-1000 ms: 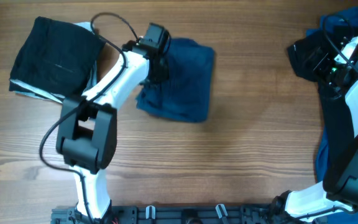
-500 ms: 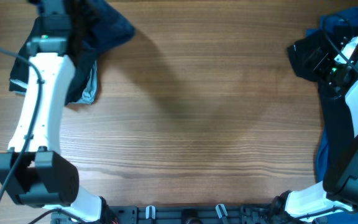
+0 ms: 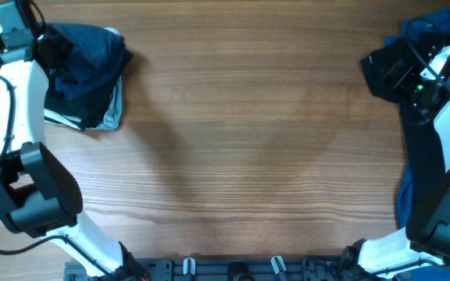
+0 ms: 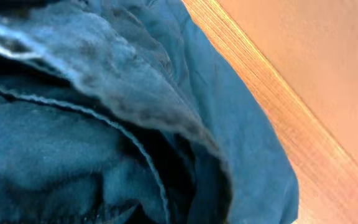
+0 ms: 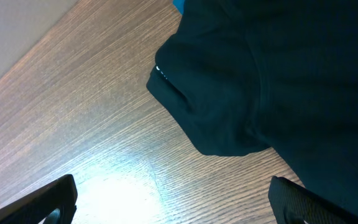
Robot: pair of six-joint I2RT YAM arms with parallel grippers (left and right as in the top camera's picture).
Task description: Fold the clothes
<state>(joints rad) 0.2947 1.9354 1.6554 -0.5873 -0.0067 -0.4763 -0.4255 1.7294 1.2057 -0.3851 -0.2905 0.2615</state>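
The dark navy garment lies bunched on a pile at the table's far left, over a pale blue piece. My left gripper is at that pile. Its wrist view is filled with navy fabric pressed close, and the fingers are hidden in it. A black garment lies at the far right, with bright blue cloth behind it. My right gripper is open and empty over bare wood, right beside the black garment.
The wooden table stretches between the two piles. More blue cloth hangs at the right edge beside the right arm. The arm bases stand along the front edge.
My left arm has swung the navy garment from the table's middle to the far left and onto the pile. The right arm has not moved.
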